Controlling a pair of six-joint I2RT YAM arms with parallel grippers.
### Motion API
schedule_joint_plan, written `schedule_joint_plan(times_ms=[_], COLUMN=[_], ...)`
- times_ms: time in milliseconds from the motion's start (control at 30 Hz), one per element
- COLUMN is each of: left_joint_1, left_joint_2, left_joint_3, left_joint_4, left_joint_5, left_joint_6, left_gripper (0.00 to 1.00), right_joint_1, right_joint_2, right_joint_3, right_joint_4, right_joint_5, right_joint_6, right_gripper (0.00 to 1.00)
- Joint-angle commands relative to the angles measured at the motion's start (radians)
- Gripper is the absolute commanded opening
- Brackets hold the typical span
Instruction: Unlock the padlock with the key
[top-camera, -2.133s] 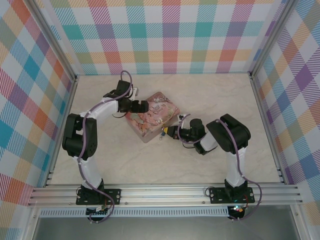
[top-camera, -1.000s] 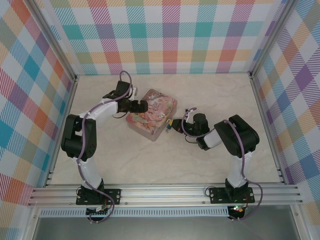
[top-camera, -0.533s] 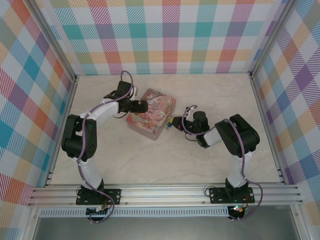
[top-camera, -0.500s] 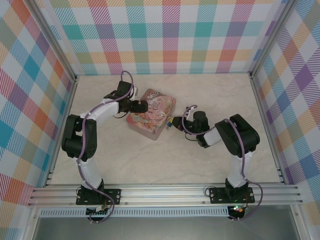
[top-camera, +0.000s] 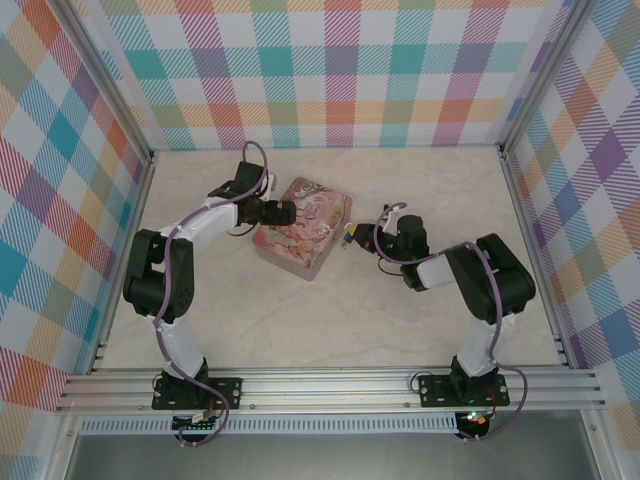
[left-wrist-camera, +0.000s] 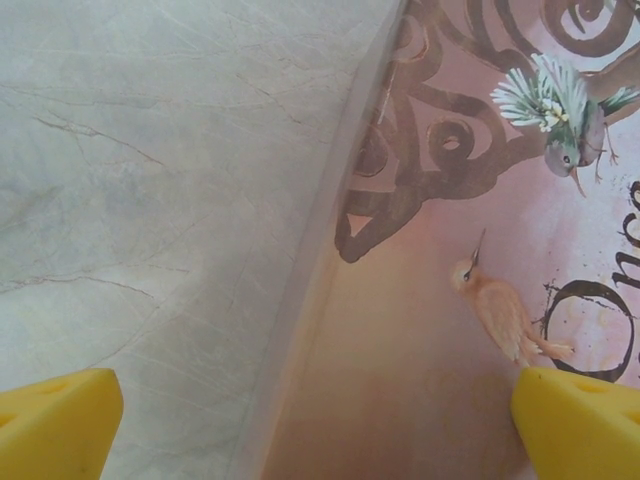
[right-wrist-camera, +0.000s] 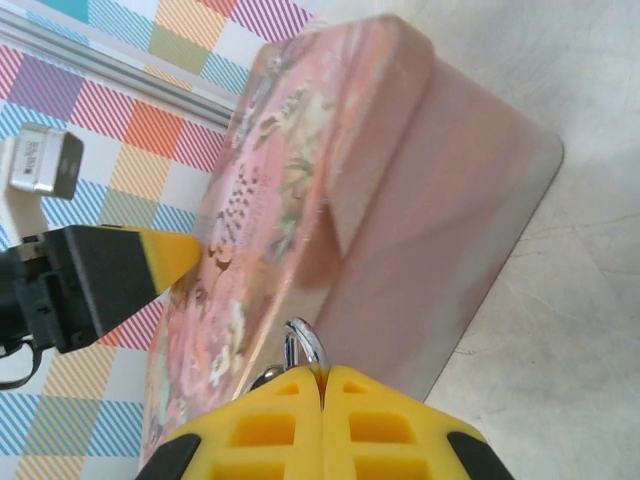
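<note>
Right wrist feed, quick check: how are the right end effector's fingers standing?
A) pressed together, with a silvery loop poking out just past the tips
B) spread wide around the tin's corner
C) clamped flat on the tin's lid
A: the right end effector's yellow fingertips meet with no gap, and the silvery shackle loop rises just beyond their seam, against the side wall of the pink tin.

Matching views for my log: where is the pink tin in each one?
Top external: pink tin just left of centre, between the grippers.
Left wrist: its lid, right half.
Right wrist: tin runs diagonally through the centre.
Landmark: left gripper at the lid, yellow fingertips.
</note>
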Motion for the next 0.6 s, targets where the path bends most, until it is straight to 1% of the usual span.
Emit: schedule_joint_plan(times_ms=[0, 67, 167, 300, 433, 567], left_joint_1=[-0.009, -0.005, 0.007, 0.022, 0.030, 0.031], left_joint_2=[-0.020, -0.032, -0.056, -0.120, -0.240, -0.376], left_joint_3=[0.058, 0.104, 0.163, 0.178, 0.099, -0.017], left_joint_4=[-0.088, -0.100, -0.116, -0.121, -0.095, -0.062], left_joint_5=[0.058, 0.064, 0.066, 0.054, 0.033, 0.020], left_joint_6=[-0.008, -0.015, -0.022, -0.026, -0.033, -0.048], left_gripper=[1.00, 1.00, 1.00, 1.00, 1.00, 1.00], right_joint_1=[-0.004, -0.005, -0.004, -0.001, 0.012, 0.039], right_joint_2=[-0.115, -0.184, -0.287, -0.399, -0.467, -0.466], right_joint_3=[-0.019, -0.015, 0.003, 0.046, 0.070, 0.096], right_joint_4=[-0.150, -0.282, -0.527, -0.835, -1.056, -1.198], right_joint_5=[-0.003, -0.011, -0.020, -0.041, -0.043, -0.053], right_joint_6=[-0.106, -0.150, -0.237, -0.351, -0.391, -0.382], right_gripper=[0.01, 0.01, 0.01, 0.02, 0.02, 0.03])
